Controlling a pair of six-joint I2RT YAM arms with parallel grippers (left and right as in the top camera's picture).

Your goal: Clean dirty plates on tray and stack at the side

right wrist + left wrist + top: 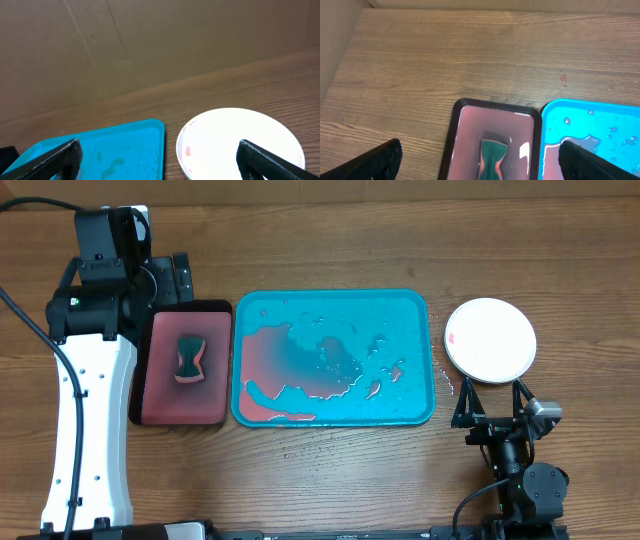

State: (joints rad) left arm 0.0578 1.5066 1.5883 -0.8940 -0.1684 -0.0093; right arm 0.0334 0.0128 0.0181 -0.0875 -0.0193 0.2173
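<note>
The teal-blue tray lies mid-table, wet with pinkish water and drops, with no plate on it; it also shows in the left wrist view and the right wrist view. A white plate with a faint red smear at its left edge sits on the table right of the tray, also in the right wrist view. The light blue and yellow-green plates are not visible. My left gripper is open and empty above the far end of the small tray. My right gripper is open and empty, just in front of the white plate.
A small dark-rimmed pinkish-red tray holding pink water and a green sponge sits left of the teal tray. Water drops spot the table round the teal tray. A brown board stands behind the table.
</note>
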